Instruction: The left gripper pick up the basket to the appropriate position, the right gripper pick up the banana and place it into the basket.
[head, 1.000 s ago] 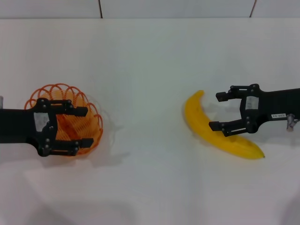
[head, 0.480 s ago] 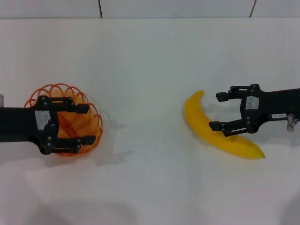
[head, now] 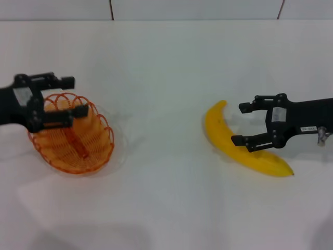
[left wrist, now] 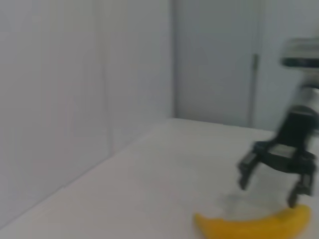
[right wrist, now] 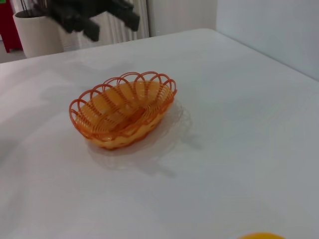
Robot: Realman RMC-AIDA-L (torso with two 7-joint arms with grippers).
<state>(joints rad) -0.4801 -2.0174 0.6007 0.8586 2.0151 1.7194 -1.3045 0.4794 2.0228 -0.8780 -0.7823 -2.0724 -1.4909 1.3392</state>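
Note:
The orange wire basket (head: pixel 92 152) sits empty on the white table at the left; it also shows in the right wrist view (right wrist: pixel 127 133). My left gripper (head: pixel 77 96) is open and empty, raised above the basket's far rim; the right wrist view shows it blurred, well above the basket (right wrist: pixel 94 19). The yellow banana (head: pixel 218 133) lies on the table at the right, also seen in the left wrist view (left wrist: pixel 251 226). My right gripper (head: pixel 238 123) is open just over the banana's middle, one finger over it and the other beyond it; it shows in the left wrist view too (left wrist: pixel 267 193).
The white table (head: pixel 166 78) runs back to a wall at its far edge. Open tabletop lies between the basket and the banana. A white pot (right wrist: pixel 37 32) stands beyond the table in the right wrist view.
My left gripper has risen and drawn back off the basket, empty. The basket now lies uncovered on the table. The right gripper and the banana have not moved.

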